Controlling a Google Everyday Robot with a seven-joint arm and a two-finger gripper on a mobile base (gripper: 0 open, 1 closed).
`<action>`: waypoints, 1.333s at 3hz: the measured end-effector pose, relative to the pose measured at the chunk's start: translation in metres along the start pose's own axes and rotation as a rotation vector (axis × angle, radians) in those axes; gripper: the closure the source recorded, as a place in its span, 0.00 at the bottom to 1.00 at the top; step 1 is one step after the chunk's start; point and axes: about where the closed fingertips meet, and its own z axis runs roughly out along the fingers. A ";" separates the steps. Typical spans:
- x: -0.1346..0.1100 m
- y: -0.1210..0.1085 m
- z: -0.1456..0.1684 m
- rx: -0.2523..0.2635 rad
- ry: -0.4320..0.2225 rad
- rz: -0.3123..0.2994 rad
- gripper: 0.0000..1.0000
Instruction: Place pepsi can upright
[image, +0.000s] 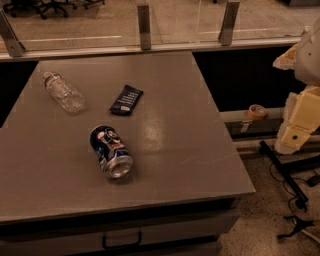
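**A:** Where is the can (111, 151)?

**B:** It lies on its side on the grey table (190, 165), toward the near left. One silver end faces the front edge and the blue body points back. Nothing touches it.

**A:** What is around it?

**B:** A black packet (126, 99) lies flat behind it, apart. A clear bottle (64, 92) lies on its side further back and left, well apart. A roll of tape (257, 111) sits on a ledge beyond the table's right side.

**A:** And the gripper (295, 125)?

**B:** It is off the table at the right edge of the view, over the floor and well away from the can. It is wide open. It does not have the can.

**A:** So the reach comes first. How should it go?

**B:** I would come down from above and cross the round body near its middle, not along its length. A can on its side probably rolls, so both sides should close on it squarely and together. Then lift it, turn one silver end down, and set it on bare table clear of the packet. Let go only once the base sits flat.
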 end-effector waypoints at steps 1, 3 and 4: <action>0.000 0.000 0.000 0.000 0.000 0.000 0.00; -0.079 0.041 0.048 -0.171 0.014 -0.500 0.00; -0.138 0.062 0.073 -0.229 -0.022 -0.830 0.00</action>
